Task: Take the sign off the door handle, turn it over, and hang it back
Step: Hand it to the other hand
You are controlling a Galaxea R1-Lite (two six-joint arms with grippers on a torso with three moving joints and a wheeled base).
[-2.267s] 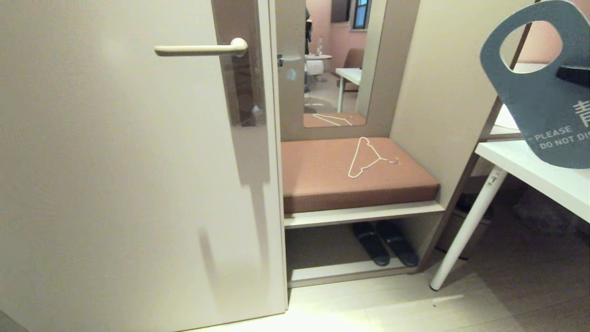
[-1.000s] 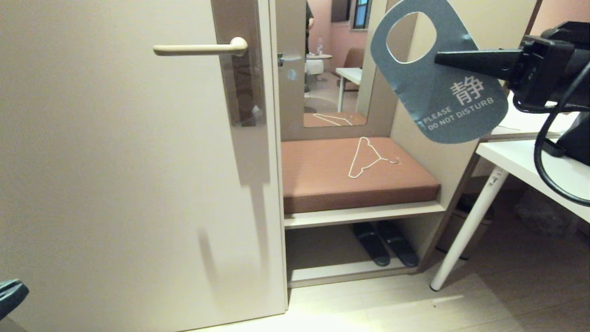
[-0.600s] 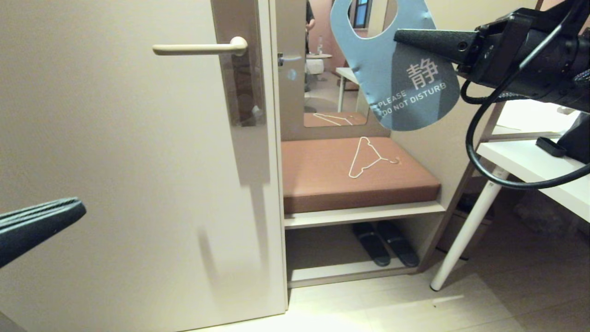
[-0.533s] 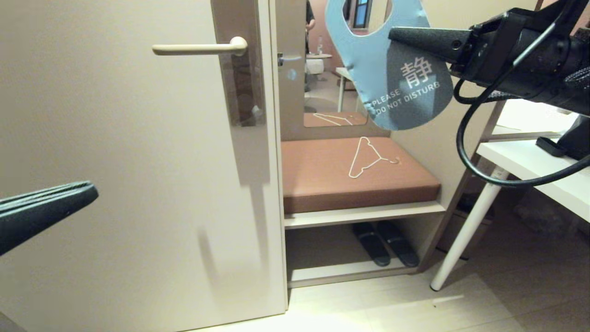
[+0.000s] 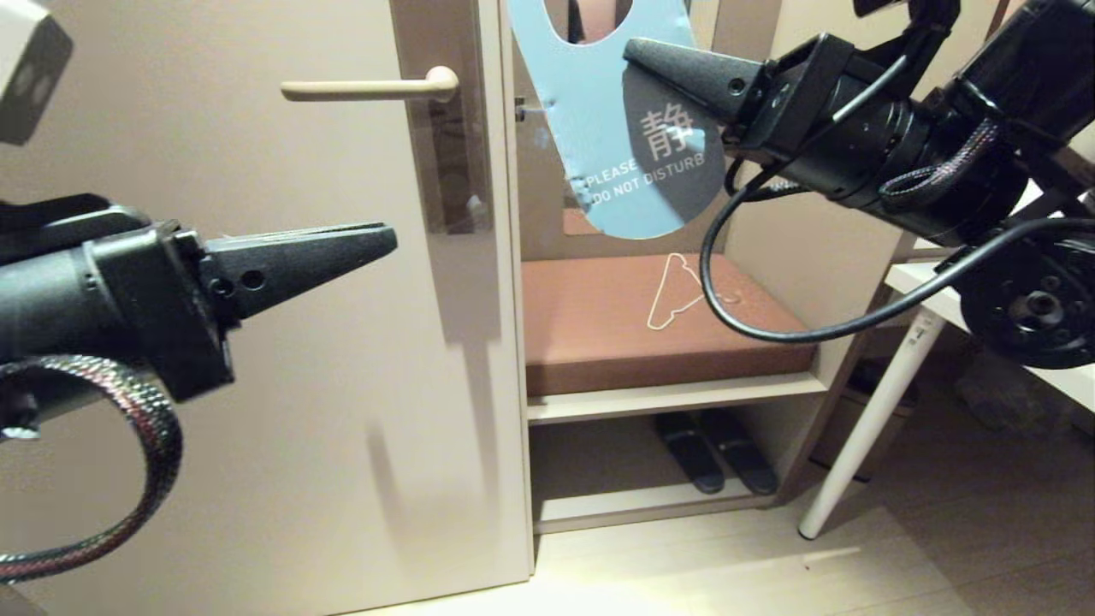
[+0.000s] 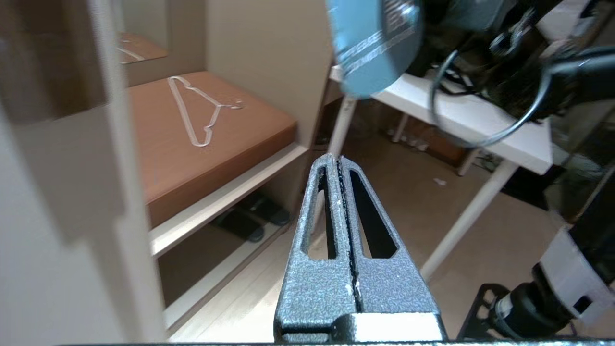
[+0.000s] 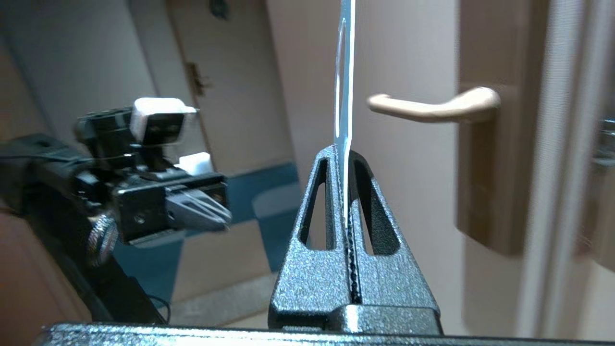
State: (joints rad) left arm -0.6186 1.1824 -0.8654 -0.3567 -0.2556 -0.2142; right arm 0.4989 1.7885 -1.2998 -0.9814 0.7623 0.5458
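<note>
Sign (image 5: 599, 128) off door handle (image 5: 368, 87) — blue-grey "PLEASE DO NOT DISTURB" face toward camera, held upright in air just right of door edge, above padded bench (image 5: 659, 321). Right hand (image 5: 637, 53) clamped on sign's edge. Left hand (image 5: 381, 239) closed, empty — level before door, below handle. Wire hanger (image 5: 676, 295) on bench; slippers (image 5: 710, 449) on shelf beneath.
</note>
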